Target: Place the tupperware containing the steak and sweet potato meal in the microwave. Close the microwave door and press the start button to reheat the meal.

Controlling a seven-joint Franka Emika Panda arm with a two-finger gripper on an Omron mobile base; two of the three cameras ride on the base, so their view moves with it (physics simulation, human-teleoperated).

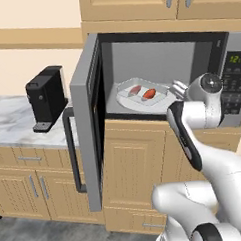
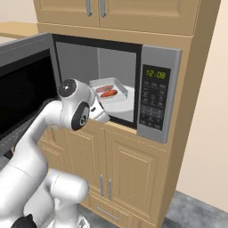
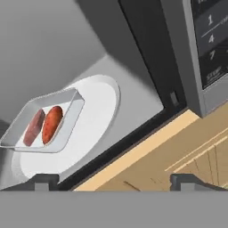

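Hand view: the gripper (image 3: 116,180) is spread wide and empty, apart from the tupperware (image 3: 44,121) on the plate (image 3: 95,111).

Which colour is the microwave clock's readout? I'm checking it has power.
Green digits on the microwave's black panel, clearest in the right base view.

Tupperware (image 3: 67,122) with steak (image 3: 34,128), sweet potato (image 3: 51,124) inside microwave (image 2: 161,100); microwave door (image 1: 87,119) open.

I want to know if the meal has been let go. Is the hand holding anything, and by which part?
Nothing is held. The hand is open, outside the microwave, apart from the tupperware on the turntable plate.
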